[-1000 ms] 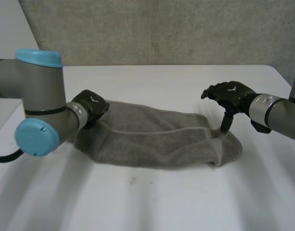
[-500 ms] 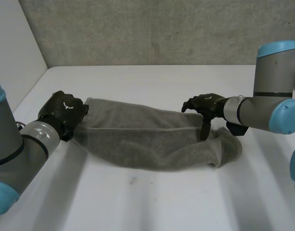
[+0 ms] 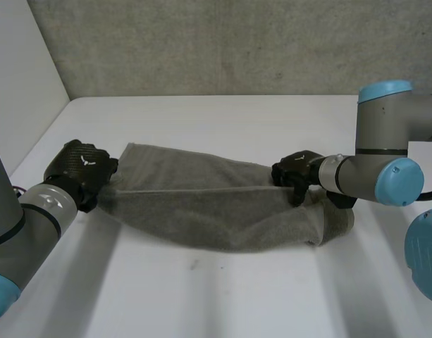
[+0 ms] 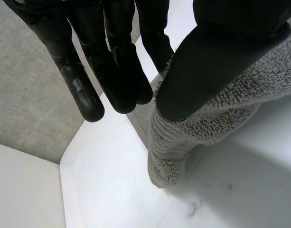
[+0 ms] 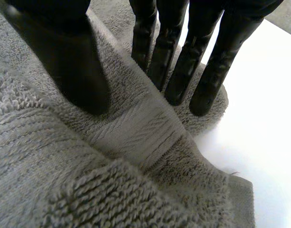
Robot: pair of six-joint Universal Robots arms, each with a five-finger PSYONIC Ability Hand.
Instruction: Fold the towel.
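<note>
A grey towel (image 3: 201, 204) lies stretched sideways across the white table (image 3: 237, 120), bunched at its right end. My left hand (image 3: 82, 170) is at the towel's left end. In the left wrist view its thumb (image 4: 216, 61) and fingers (image 4: 112, 71) pinch the towel's edge (image 4: 173, 152), which hangs off them toward the table. My right hand (image 3: 295, 174) is on the upper edge near the right end. In the right wrist view its thumb (image 5: 69, 61) and fingers (image 5: 183, 66) dig into the towel (image 5: 136, 142) with a raised hem fold between them.
A white side wall (image 3: 25, 70) stands at the table's left and a concrete wall (image 3: 237, 42) behind it. Bare table lies in front of and behind the towel.
My right hand has moved left and down onto the towel's upper edge, and its fingers have closed. My left hand has drawn slightly left with the towel's end.
</note>
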